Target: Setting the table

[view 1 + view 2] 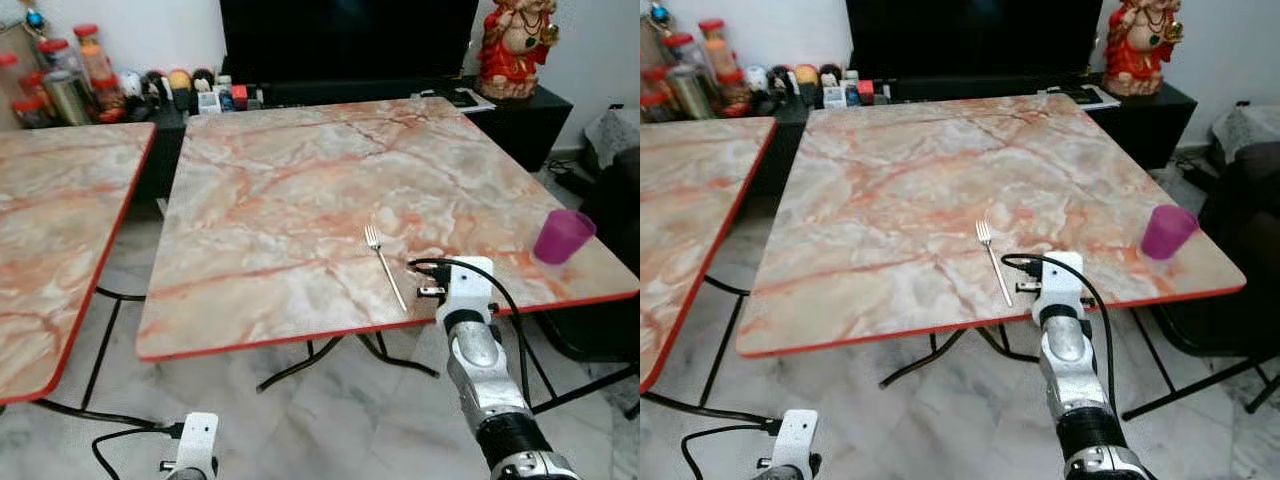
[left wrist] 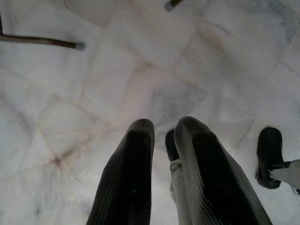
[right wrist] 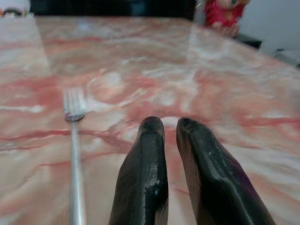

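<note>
Marble-patterned table (image 1: 300,200), red-edged. Fork (image 1: 385,265) lies flat on it near the front edge, just to the left of the right gripper (image 3: 169,129) and not touching it. Right gripper hovers low over the tabletop, fingers nearly closed with only a thin gap, holding nothing. Left gripper (image 2: 164,136) hangs idle over the floor, fingers likewise almost together and empty.

Purple cup (image 1: 563,236) stands well off to the right gripper's right, at the table's corner.

Judgement: fork looks not yet placed; step in hand is closing in to pick it up. Next move calls for lowering the right gripper onto the fork.

Fork's long axis runs roughly front to back; tines point away from the robot, handle end toward the table edge.
</note>
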Motion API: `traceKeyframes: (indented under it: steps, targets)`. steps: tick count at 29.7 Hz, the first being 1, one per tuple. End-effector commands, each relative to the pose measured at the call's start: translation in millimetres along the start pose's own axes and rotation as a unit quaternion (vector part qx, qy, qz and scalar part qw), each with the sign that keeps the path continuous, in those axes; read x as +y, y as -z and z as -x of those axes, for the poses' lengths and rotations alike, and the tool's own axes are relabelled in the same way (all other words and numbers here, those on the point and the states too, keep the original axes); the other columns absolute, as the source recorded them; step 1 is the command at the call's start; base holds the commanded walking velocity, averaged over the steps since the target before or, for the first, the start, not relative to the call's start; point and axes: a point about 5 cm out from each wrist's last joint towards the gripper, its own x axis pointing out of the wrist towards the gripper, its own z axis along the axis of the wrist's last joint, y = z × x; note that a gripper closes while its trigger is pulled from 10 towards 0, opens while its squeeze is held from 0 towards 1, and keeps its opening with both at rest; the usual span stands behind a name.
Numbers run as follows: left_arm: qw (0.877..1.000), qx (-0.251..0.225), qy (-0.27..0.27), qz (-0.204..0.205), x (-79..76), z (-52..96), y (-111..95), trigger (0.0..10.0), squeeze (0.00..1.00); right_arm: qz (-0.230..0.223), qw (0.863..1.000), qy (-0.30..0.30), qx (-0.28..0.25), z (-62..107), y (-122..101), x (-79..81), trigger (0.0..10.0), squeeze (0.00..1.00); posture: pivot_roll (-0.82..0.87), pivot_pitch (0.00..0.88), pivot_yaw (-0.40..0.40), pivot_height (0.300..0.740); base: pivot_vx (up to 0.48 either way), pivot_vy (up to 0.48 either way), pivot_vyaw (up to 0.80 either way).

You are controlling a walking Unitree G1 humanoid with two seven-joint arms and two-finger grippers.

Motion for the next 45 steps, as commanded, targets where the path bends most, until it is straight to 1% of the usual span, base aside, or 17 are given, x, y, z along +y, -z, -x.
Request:
traceKeyframes:
  steps: [1, 5, 7, 9, 10, 12, 14, 19, 24, 29, 30, 31, 39, 40, 43, 44, 45]
  targets:
    - [1.000, 0.014, -0.007, 0.001, 4.6, 1.0, 8, 10.0, 0.00, -0.003, 1.000, -0.021, 0.000, -2.1, -5, 15.9, 10.0, 0.00, -0.07, 0.000, -0.017, 0.740, 0.379, 0.000, 0.00]
    - [1.000, 0.015, -0.007, 0.004, 3.9, 1.1, 9, 10.0, 0.00, 0.004, 0.999, -0.031, 0.002, -0.6, -3, 20.9, 10.0, 0.00, -0.07, 0.000, -0.018, 0.740, 0.374, 0.000, 0.00]
    - [1.000, 0.015, -0.008, 0.005, 3.9, 1.0, 8, 10.0, 0.00, 0.032, 0.999, -0.043, -0.008, -0.4, -4, 23.8, 10.0, 0.00, -0.07, 0.000, -0.017, 0.740, 0.368, 0.000, 0.69]
    - [1.000, 0.014, -0.009, 0.005, 4.1, 1.0, 8, 10.0, 0.00, 0.041, 0.998, -0.051, -0.016, -0.2, -5, 26.1, 10.0, 0.00, -0.07, 0.000, -0.017, 0.740, 0.362, 0.000, 0.75]
    - [1.000, 0.012, -0.013, 0.007, 4.9, 1.0, 7, 10.0, 0.00, 0.027, 0.998, -0.051, -0.016, 0.0, -6, 27.2, 10.0, 0.00, -0.07, 0.000, -0.017, 0.740, 0.000, 0.000, 0.00]
    - [1.000, 0.010, -0.014, 0.010, 5.4, 1.0, 7, 10.0, 0.00, 0.013, 0.999, -0.048, -0.014, -0.1, -6, 27.2, 10.0, 0.00, -0.07, 0.000, -0.017, 0.740, 0.000, 0.000, 0.00]
    - [1.000, 0.009, -0.015, 0.011, 6.5, 1.0, 7, 10.0, 0.00, 0.009, 0.999, -0.050, -0.017, -0.3, -7, 27.9, 10.0, 0.00, -0.06, 0.000, -0.016, 0.740, 0.000, 0.000, 0.00]
    - [1.000, 0.009, -0.016, 0.013, 7.4, 1.1, 7, 10.0, 0.00, 0.011, 0.998, -0.058, -0.019, 1.1, -7, 30.8, 10.0, 0.00, -0.06, 0.000, -0.015, 0.740, 0.000, 0.000, 0.00]
    - [1.000, 0.012, -0.019, 0.012, 10.5, 1.9, 12, 10.0, 0.00, 0.017, 0.997, -0.067, -0.021, 9.1, -3, 34.9, 10.0, 0.00, -0.06, 0.000, -0.015, 0.740, 0.000, 0.000, 0.00]
    - [0.999, 0.020, -0.023, 0.010, 14.4, 3.1, 18, 10.0, 0.00, 0.016, 0.998, -0.060, -0.010, 14.3, 5, 31.4, 10.0, 0.00, -0.06, 0.000, -0.008, 0.740, 0.000, 0.000, 0.00]
    - [0.999, 0.021, -0.024, 0.008, 14.6, 3.1, 18, 10.0, 0.00, 0.017, 0.998, -0.058, -0.010, 14.3, 6, 30.5, 10.0, 0.30, -0.06, 0.000, -0.008, 0.740, 0.000, 0.000, 0.00]
    - [0.999, 0.023, -0.024, 0.008, 15.1, 3.2, 19, 10.0, 0.00, 0.013, 0.999, -0.050, -0.004, 13.5, 7, 28.2, 10.0, 1.00, -0.06, 0.000, -0.004, 0.740, 0.000, 0.000, 0.00]
    - [1.000, 0.020, -0.021, -0.001, 16.8, 2.6, 15, 10.0, 0.00, 0.029, 0.999, -0.037, 0.011, 1.4, 1, 21.5, 10.0, 1.00, -0.06, 0.000, 0.015, 0.740, 0.000, 0.000, 0.00]
    - [1.000, 0.018, -0.022, -0.001, 17.7, 2.2, 13, 10.0, 0.00, 0.033, 0.999, -0.040, 0.017, -2.7, -2, 20.1, 10.0, 1.00, -0.06, 0.000, 0.016, 0.740, 0.000, 0.000, 0.00]
    - [1.000, 0.016, -0.024, -0.002, 18.7, 2.0, 11, 10.0, 0.00, 0.042, 0.997, -0.050, 0.028, -6.6, -3, 20.9, 10.0, 1.00, -0.06, 0.000, 0.016, 0.740, 0.000, 0.000, 0.00]
    - [1.000, 0.016, -0.025, -0.002, 19.1, 2.0, 11, 10.0, 0.00, 0.042, 0.997, -0.056, 0.027, -8.0, -5, 22.1, 10.0, 0.00, -0.05, 0.000, 0.015, 0.740, 0.000, 0.000, 0.00]
    - [1.000, 0.015, -0.025, -0.002, 19.5, 2.0, 11, 10.0, 0.00, 0.042, 0.997, -0.061, 0.027, -9.2, -6, 23.4, 10.0, 0.00, -0.05, 0.000, 0.015, 0.740, 0.000, 0.000, 0.00]
